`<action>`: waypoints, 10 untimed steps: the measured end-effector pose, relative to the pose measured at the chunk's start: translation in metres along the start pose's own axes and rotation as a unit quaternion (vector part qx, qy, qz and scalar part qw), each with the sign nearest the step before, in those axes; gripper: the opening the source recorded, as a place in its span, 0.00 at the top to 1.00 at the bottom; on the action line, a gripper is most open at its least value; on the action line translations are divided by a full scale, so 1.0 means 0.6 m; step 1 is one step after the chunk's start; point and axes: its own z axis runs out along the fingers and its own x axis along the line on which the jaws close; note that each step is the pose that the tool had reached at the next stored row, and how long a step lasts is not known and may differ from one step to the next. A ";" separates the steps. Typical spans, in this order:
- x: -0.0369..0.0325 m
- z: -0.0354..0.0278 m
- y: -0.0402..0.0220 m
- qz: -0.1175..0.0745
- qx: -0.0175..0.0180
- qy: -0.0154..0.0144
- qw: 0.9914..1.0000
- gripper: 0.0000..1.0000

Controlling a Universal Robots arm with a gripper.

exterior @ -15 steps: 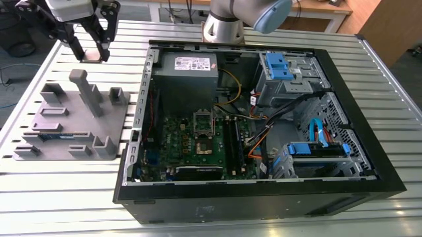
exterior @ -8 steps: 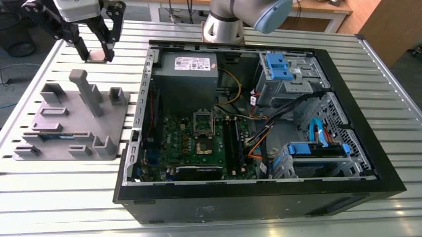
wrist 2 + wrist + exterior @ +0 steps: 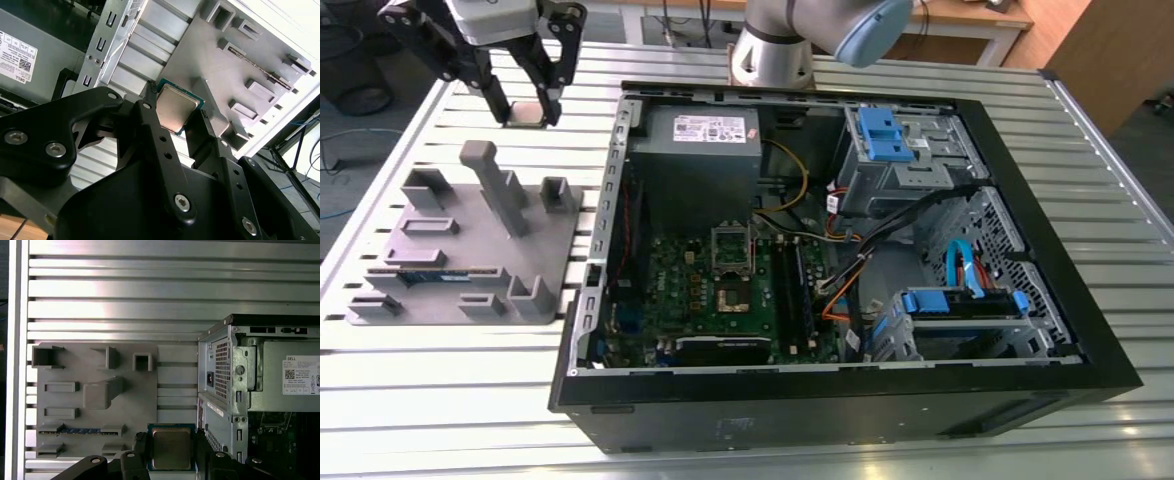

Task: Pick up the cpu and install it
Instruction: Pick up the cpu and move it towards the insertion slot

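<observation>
Grip looks solid: the gripper has its fingers clamped on two opposite edges of the cpu. The silvery top faces both wrist cameras, so I'd guess the chip rides roughly flat with its underside toward the table. It's square, so there's no long axis to speak of (only which corner goes where matters, and I can't make out any corner mark).

The relation that counts is chip versus socket. In the exterior view the chip hangs outside the computer case, just past the far end of the grey fixture tray. The socket sits on the motherboard, well apart from it, off to the exterior view's right and lower in that picture. The case's side wall stands between the two.

Stuff I can't tell:
- the chip's underside is hidden in every view
- the fingers cover the edges they pinch, so how deep the hold goes is a guess
- the socket is too small to say whether its metal frame is open
- how high the chip hangs over the table doesn't read from these angles
</observation>
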 end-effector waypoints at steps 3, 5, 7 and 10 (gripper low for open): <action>-0.006 0.000 0.000 0.000 0.000 0.000 1.000 0.53; -0.010 0.000 0.000 0.000 0.000 0.000 1.000 0.53; -0.013 0.000 0.000 0.000 0.000 0.000 1.000 0.53; -0.019 0.000 0.000 0.000 0.000 0.000 1.000 0.53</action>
